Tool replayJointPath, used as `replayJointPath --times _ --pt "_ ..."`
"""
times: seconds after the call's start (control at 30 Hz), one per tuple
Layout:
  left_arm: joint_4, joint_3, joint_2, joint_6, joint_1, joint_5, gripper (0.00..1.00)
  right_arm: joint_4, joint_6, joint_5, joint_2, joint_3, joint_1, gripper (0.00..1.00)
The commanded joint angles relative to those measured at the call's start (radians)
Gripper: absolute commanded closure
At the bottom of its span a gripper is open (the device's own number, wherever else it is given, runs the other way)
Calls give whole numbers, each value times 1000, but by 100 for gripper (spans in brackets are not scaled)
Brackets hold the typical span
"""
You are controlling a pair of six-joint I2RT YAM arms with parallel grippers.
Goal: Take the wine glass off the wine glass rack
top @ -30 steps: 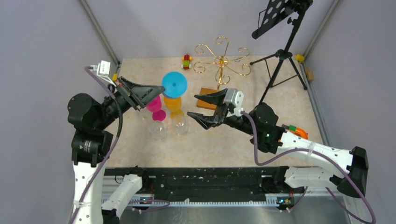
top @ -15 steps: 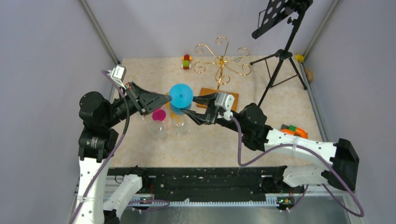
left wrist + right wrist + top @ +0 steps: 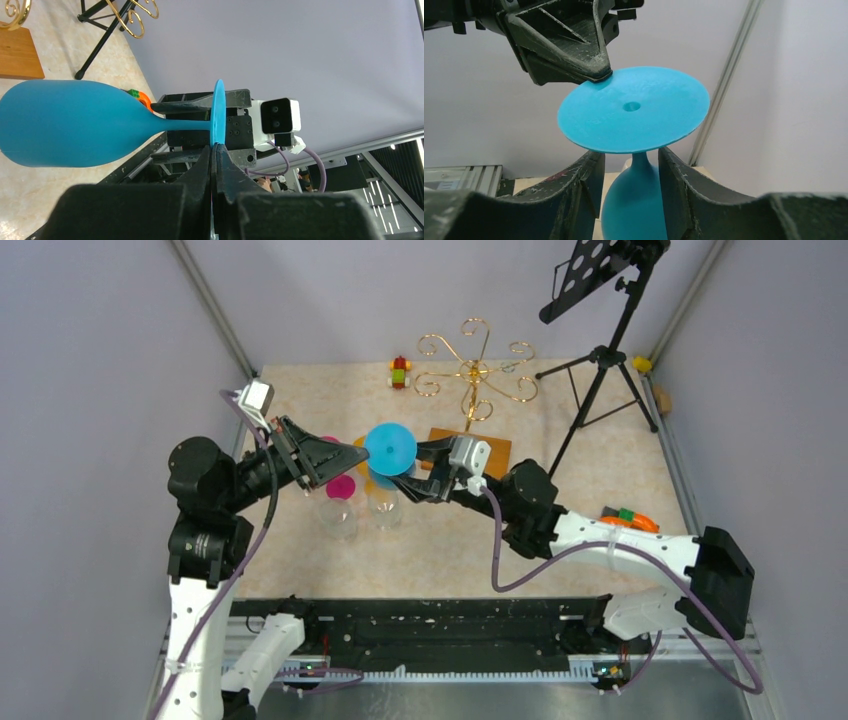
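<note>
Beige tabletop (image 3: 600, 490); wine glass (image 3: 390, 448) foot hides right hand (image 3: 630, 170) fingertips.

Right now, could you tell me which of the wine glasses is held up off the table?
The blue wine glass: the left gripper pinches its foot rim, while the pink glass and clear glasses rest on the table.

Table (image 3: 430, 540) with rack (image 3: 498, 450), tripod (image 3: 600, 360), toy car (image 3: 399, 371)

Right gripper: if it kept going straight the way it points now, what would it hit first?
The blue wine glass: its stem stands between the open fingers of the right gripper, just under the foot. Straight beyond is the left gripper, pinching the foot's rim; that gap is hard to judge.
</note>
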Motion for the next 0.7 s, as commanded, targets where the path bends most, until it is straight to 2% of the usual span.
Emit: replayJointPath --times 0.0,0.17,0.3,0.4,0.5,0.57,0.67 --pt "61 16 -6 -7 4 27 100 115 -6 -8 21 55 -7 58" --pt "56 11 -5 -2 3 29 100 185 13 0 12 35 -7 77" --pt "61 7 -4 -3 4 16 97 223 45 30 -9 18 -8 98" --pt "90 -1 -5 -21 4 1 75 257 75 58 -22 5 -7 100" --pt "130 -10 -8 -37 4 -19 41 268 104 79 -25 6 -8 100" --pt "130 -12 -10 -33 4 -44 30 283 125 99 -31 3 -7 100" --pt "99 -30 -23 -16 4 -115 20 306 148 145 -51 -1 -7 100"
